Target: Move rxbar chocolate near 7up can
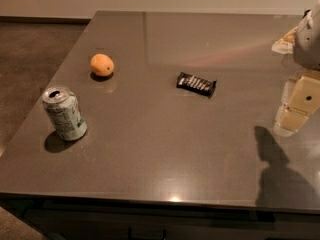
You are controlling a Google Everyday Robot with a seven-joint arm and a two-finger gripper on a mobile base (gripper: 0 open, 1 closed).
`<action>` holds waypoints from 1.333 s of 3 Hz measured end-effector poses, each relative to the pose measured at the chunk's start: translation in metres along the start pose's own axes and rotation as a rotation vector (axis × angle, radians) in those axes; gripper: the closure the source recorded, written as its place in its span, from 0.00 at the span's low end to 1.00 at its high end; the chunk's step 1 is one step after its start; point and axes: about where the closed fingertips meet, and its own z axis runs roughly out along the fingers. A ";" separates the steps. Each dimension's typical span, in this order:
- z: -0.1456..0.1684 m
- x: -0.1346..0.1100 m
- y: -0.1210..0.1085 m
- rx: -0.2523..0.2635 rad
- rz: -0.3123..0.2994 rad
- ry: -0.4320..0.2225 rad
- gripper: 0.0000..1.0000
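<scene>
The rxbar chocolate, a flat black bar with white lettering, lies near the middle of the grey table. The 7up can stands upright near the table's front left, silver top open, white and green sides. My gripper hangs at the right edge of the view, above the table, well to the right of the bar and far from the can. It casts a dark shadow on the table in front of it.
A round orange fruit sits at the back left, beyond the can. The pale shape at the far right back is a finger of my gripper. The table's left edge drops to brown carpet.
</scene>
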 end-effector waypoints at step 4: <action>0.041 -0.010 -0.064 -0.014 0.042 -0.052 0.00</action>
